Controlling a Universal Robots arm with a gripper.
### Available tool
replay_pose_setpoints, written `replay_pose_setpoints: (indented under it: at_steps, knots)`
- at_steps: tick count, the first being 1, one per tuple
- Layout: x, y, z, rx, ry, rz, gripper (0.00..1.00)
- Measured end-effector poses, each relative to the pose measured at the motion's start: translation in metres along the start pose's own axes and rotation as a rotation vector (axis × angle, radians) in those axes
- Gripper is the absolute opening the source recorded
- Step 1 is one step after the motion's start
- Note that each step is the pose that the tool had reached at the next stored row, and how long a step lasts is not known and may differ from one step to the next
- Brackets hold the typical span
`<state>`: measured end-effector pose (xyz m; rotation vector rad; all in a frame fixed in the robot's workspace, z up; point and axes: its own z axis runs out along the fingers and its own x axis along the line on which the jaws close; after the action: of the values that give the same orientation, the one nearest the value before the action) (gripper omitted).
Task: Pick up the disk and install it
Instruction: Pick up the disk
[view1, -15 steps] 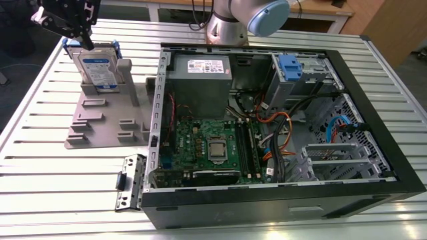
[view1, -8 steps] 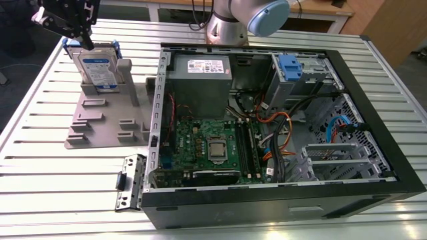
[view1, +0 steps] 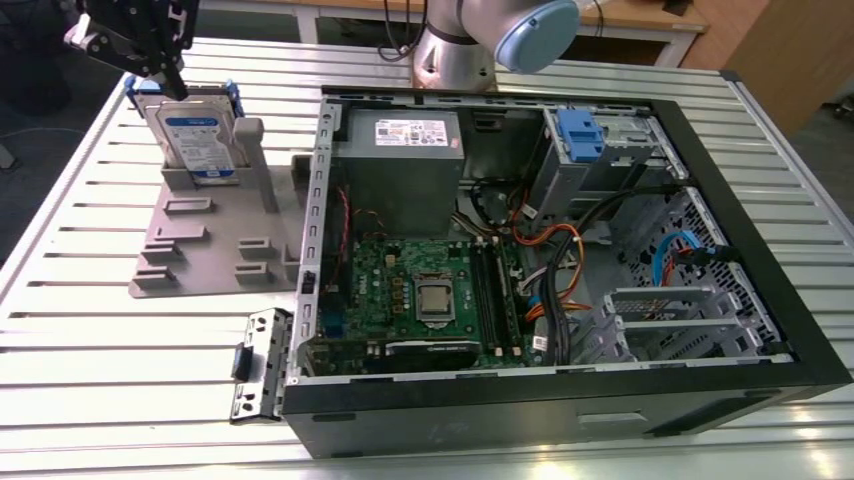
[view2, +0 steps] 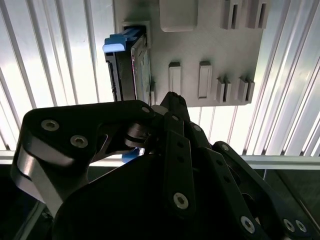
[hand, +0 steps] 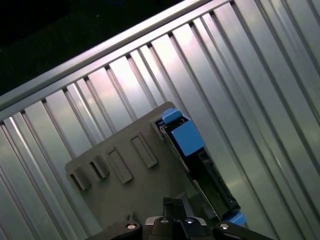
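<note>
The disk (view1: 198, 135) stands on edge in a slot at the far end of a grey holder block (view1: 214, 240), on the exterior view's left. It is silver with a white-and-blue label and blue rails. My gripper (view1: 150, 78) hangs just above the disk's top edge, open and holding nothing. One black fingertip (view1: 172, 84) comes down to about the level of that top edge. In the second wrist view, the disk (view2: 134, 65) lies just beyond a fingertip (view2: 172, 100). The first wrist view shows the disk's blue rail (hand: 185, 137) in its slot.
An open computer case (view1: 561, 380) covers the middle and right of the slatted metal table (view1: 80, 330). Inside are a grey power supply (view1: 400, 160), a green motherboard (view1: 420, 295), and a drive cage with a blue latch (view1: 581, 135). A loose metal bracket (view1: 260, 365) lies beside the case.
</note>
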<state>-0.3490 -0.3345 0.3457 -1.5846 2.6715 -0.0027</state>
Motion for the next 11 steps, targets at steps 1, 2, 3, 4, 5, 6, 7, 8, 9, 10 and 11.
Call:
replay_pose_setpoints:
  at_steps: [1,2,3,4,5,6,7,8,9,10,11]
  knots:
    - [0.0000,0.0000,0.0000,-0.0001,0.0000,-0.003,0.10]
    - [0.0000,0.0000,0.0000,-0.0002,-0.0001,-0.007,0.10]
    - [0.0000,0.0000,0.0000,-0.0003,-0.0002,-0.010,0.10]
    - [0.0000,0.0000,0.0000,-0.0004,-0.0003,-0.013,0.10]
    - [0.0000,0.0000,0.0000,-0.0004,-0.0003,-0.016,0.10]
    - [0.0000,0.0000,0.0000,-0.0006,-0.0004,-0.019,0.10]
    - [0.0000,0.0000,0.0000,-0.0006,-0.0005,-0.022,0.10]
    - [0.0000,0.0000,0.0000,-0.0007,-0.0005,-0.025,0.10]
    - [0.0000,0.0000,0.0000,-0.0008,-0.0006,-0.028,0.10]
    - [0.0000,0.0000,0.0000,-0.0009,-0.0006,-0.031,0.10]
    - [0.0000,0.0000,0.0000,-0.0010,-0.0007,-0.034,0.10]
